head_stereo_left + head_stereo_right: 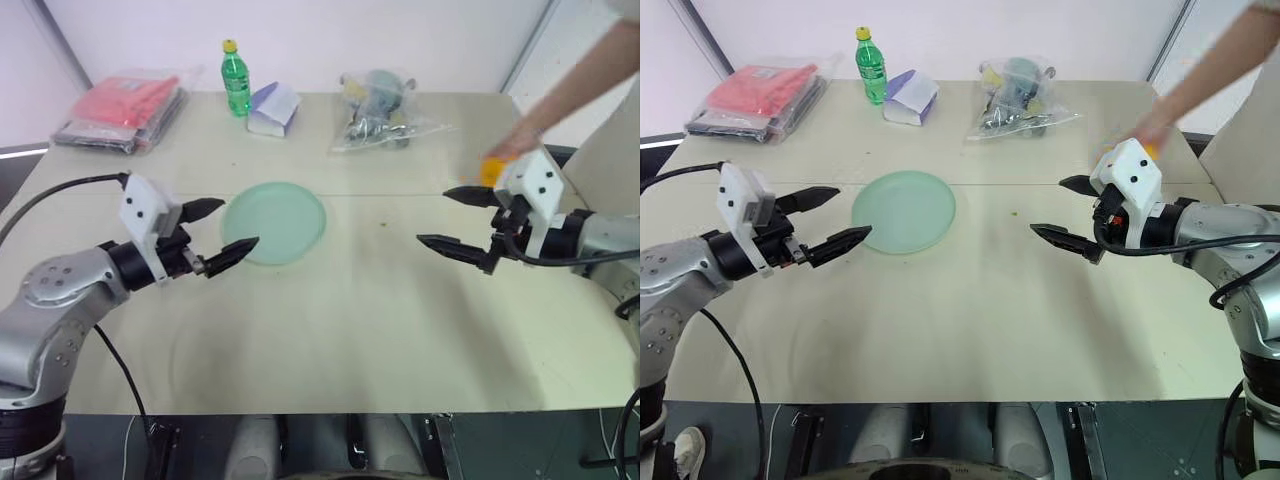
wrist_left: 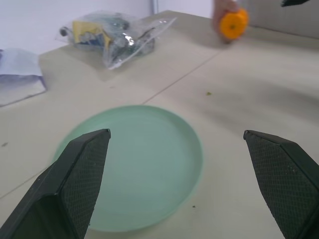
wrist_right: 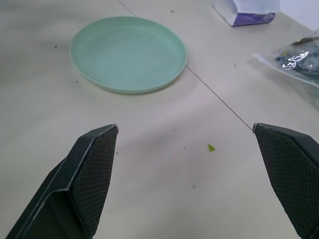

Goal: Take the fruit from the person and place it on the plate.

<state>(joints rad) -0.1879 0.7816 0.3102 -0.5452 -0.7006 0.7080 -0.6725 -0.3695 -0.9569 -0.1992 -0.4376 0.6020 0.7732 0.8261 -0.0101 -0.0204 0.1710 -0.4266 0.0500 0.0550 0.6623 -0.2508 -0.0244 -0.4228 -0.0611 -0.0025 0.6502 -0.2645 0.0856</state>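
1. Orange fruit sits in the person's hand, held low over the table's far right side, just behind the right gripper. It is blurred, so the exact grip on it is unclear.
2. Both the right gripper and the left gripper have their fingers spread wide and hold nothing.
3. Risk: closing early could pinch the person's fingers or knock the fruit loose.
4. A roundish fruit may roll off the mint plate if released high.
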